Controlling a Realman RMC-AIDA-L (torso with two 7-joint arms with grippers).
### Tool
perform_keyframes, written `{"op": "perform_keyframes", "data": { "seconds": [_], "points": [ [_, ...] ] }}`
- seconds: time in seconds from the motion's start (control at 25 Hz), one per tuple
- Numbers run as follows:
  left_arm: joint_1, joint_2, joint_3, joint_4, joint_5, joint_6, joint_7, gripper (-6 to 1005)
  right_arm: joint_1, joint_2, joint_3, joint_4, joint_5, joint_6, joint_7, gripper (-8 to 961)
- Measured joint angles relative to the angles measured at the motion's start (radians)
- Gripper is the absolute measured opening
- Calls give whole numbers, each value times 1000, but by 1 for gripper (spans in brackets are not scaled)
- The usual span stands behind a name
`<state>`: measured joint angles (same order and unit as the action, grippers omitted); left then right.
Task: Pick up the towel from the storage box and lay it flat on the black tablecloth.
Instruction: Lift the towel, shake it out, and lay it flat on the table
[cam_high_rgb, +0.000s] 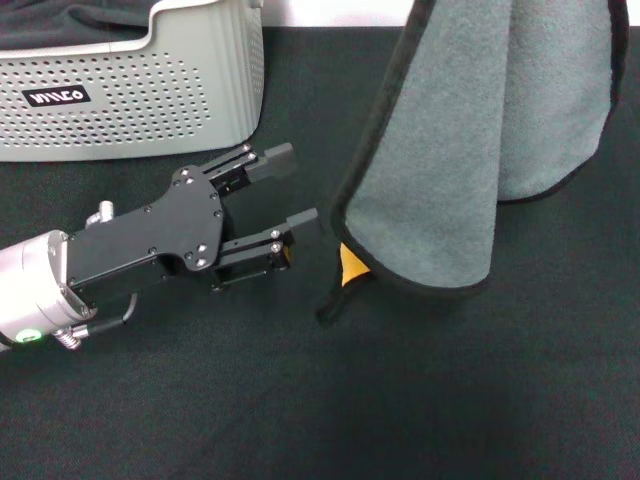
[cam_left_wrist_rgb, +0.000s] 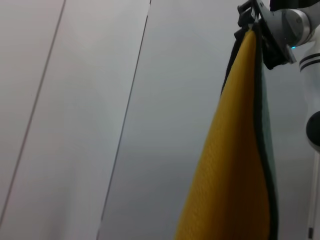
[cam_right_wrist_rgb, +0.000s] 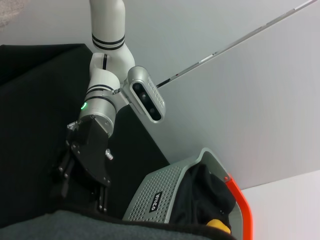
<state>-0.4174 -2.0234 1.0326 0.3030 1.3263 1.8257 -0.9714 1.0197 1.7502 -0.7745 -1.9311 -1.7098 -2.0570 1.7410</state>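
Left gripper (cam_high_rgb: 297, 192) well above the black tablecloth (cam_high_rgb: 420, 400), fingers apart with nothing between them, tips pointing toward the hanging towel (cam_high_rgb: 450, 150). Just past those tips, a short gap away: the towel's lower corner, black-edged, grey-teal face outward, a small patch of the yellow-orange face peeking out at the bottom fold where the hem touches or nearly touches the cloth. Behind and to the outer side of the left gripper, the storage box (cam_high_rgb: 150, 100), light grey, perforated, black label facing forward, standing on the tablecloth with dark fabric (cam_high_rgb: 60, 25) inside it.

Right gripper (cam_left_wrist_rgb: 255, 22) high above, seen from the left wrist camera at the top of the towel (cam_left_wrist_rgb: 235, 165), clamped on the upper edge so that the towel hangs down from it in a long drape, yellow-orange face toward that camera, dark edging along the side. Not visible in the head view, where the towel runs out past the top of the picture.

From the right wrist camera: left gripper (cam_right_wrist_rgb: 67, 180) below, fingers spread, close to the towel's (cam_right_wrist_rgb: 65, 225) grey-teal surface; storage box (cam_right_wrist_rgb: 165, 192) beyond it, holding dark fabric (cam_right_wrist_rgb: 205, 195) and a small yellow item (cam_right_wrist_rgb: 218, 225).
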Motion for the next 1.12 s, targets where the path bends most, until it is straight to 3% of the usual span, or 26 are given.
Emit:
{"op": "perform_keyframes", "data": {
  "seconds": [0.32,0.52,0.84,1.04,1.12],
  "points": [
    [1,-1,1,2,29,11,-29,783,-4,11,4,-9,-2,8,-6,2],
    [6,2,1,2,29,55,-30,706,-18,19,5,-7,-15,38,-16,2],
    [8,-1,-8,2,16,73,-34,706,-71,74,-1,-17,-80,155,-65,1],
    [8,-17,-10,4,-24,71,-15,707,-129,128,-28,-46,-134,275,-102,1],
    [7,-23,-10,4,-32,70,-4,707,-135,138,-35,-45,-146,291,-104,1]
  ]
}}
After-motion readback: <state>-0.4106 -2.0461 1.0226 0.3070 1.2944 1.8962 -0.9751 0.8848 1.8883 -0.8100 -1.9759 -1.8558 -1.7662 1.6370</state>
